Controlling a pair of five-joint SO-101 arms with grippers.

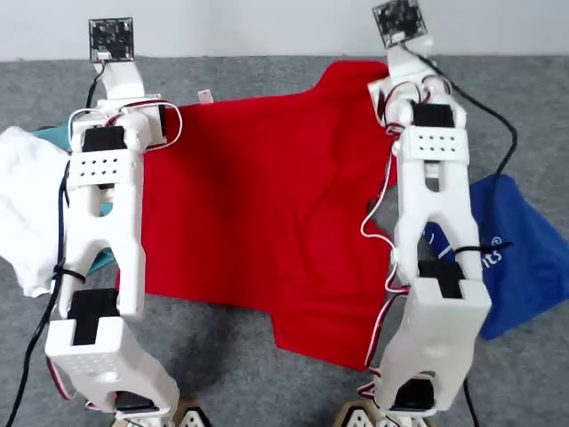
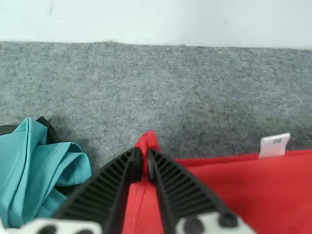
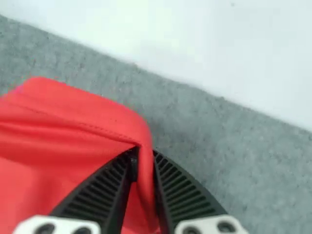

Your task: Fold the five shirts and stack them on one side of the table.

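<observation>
The red shirt (image 1: 267,205) was held up at its far edge and spread wide across the grey felt table (image 1: 267,391), between the two arms, with its white side label (image 2: 275,145) at the far edge. The left gripper (image 2: 144,158) was seen clamped on a small peak of red cloth at the shirt's far corner, its ribbed fingers (image 2: 114,178) pressed together on the fabric. The right gripper (image 3: 143,156) was likewise pinched shut on the shirt's hem at the opposite far corner. The step in hand was judged to be the first fold of this shirt, with four others left to be dealt with. For a clean fold, both corners would need to be held up together and at the same height, so that the far edge was kept straight and lightly taut between them. The edge would then best be carried toward the near hem and laid down squarely before either grip was let go. Care was thought necessary on the left, where a crumpled teal shirt (image 2: 34,165) lay just beside the held corner and might be dragged along. A white shirt (image 1: 27,205) lay at the left edge of the table, and a blue shirt (image 1: 524,249) lay beyond the right arm.
</observation>
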